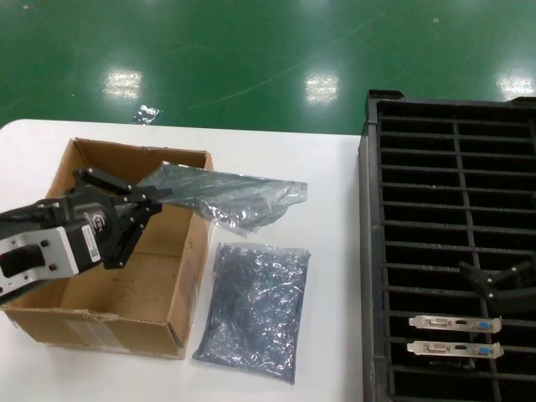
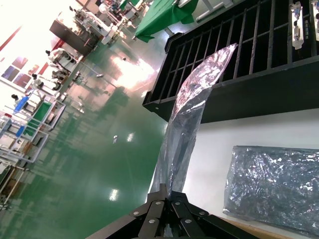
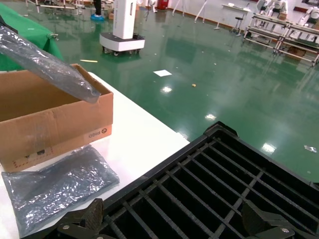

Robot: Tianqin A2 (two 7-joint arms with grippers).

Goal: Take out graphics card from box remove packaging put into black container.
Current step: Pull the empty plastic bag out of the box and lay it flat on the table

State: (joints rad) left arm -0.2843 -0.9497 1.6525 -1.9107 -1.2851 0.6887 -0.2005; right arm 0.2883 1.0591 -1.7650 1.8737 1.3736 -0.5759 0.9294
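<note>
Left hand (image 1: 138,209) sits over the open cardboard box (image 1: 100,314) at the tabletop's left edge, fingers pinched on one end of a grey plastic bag (image 1: 230,197). That bag hangs lifted in air, stretching out past the box's right wall; whether a card is inside it cannot be told. A second bag (image 1: 255,314) lies flat on the white tabletop (image 1: 335,251), just beside the box toward the near edge. Right hand (image 1: 496,280) hovers over the black crate (image 1: 452,167) at the right edge, fingers spread wide, holding nothing. Two graphics cards (image 1: 456,335) already stand in the crate's near slots.

Risk, judged: the pinch catches only thin film, so the bag may slip or tear; any contents could drop onto the box wall.
</note>
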